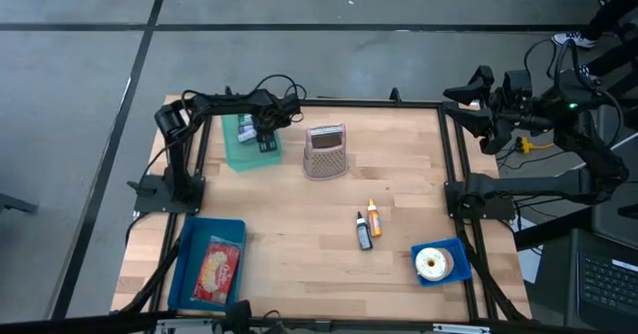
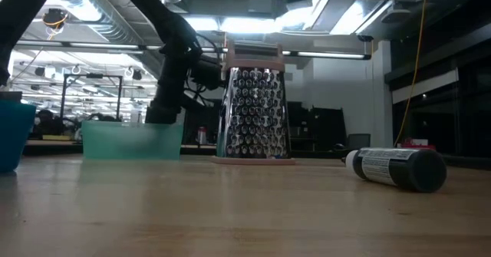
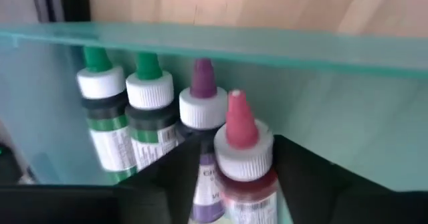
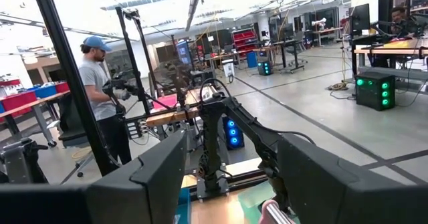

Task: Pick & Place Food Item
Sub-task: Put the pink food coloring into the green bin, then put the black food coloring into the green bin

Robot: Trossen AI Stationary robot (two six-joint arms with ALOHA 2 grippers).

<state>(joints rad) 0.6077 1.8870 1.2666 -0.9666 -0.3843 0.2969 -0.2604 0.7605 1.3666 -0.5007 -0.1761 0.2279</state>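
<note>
So the left gripper (image 1: 265,135) is down inside the teal bin (image 1: 239,158) at the back left of the table, fingers (image 3: 167,177) parted on either side of the red-capped bottle (image 3: 242,158), which lies on its side beside a purple-capped bottle (image 3: 202,103) and two green-capped bottles (image 3: 124,97); can't tell if the pads actually touch it. The right gripper (image 1: 477,87) is parked up off the table's back right corner, jaws wide apart with nothing in them. Elsewhere on the table: a grater (image 1: 325,152) just beside the bin, and an orange bottle (image 1: 374,217) and a black bottle (image 1: 364,230) lying near the middle
</note>
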